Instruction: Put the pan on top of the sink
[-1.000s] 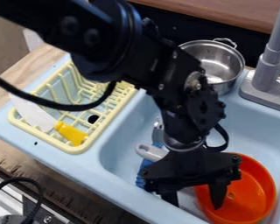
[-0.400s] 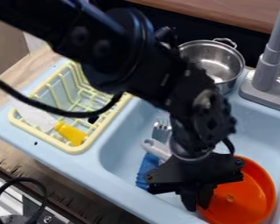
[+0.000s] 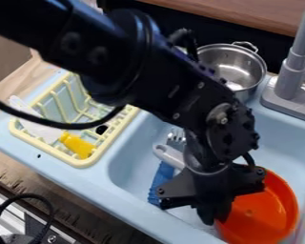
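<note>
While the gripper (image 3: 213, 219) pinches the pan (image 3: 264, 212) at nine o'clock, fingers nearly closed, the grasp seems made, and a level lift above the sink (image 3: 107, 183) should follow.

Pan (image 3: 263, 209), near sink's (image 3: 123, 176) front edge: left rim partly hidden by tool (image 3: 212, 217); lowest edge cropped. Grey handle (image 3: 169, 156): lower end behind tool; join to pan indeterminate. Fork (image 3: 176, 137): part below tines obscured. Metal pot (image 3: 235, 66), sink's back edge: left side behind arm (image 3: 116, 62). Tap (image 3: 299, 62): top cropped.
</note>
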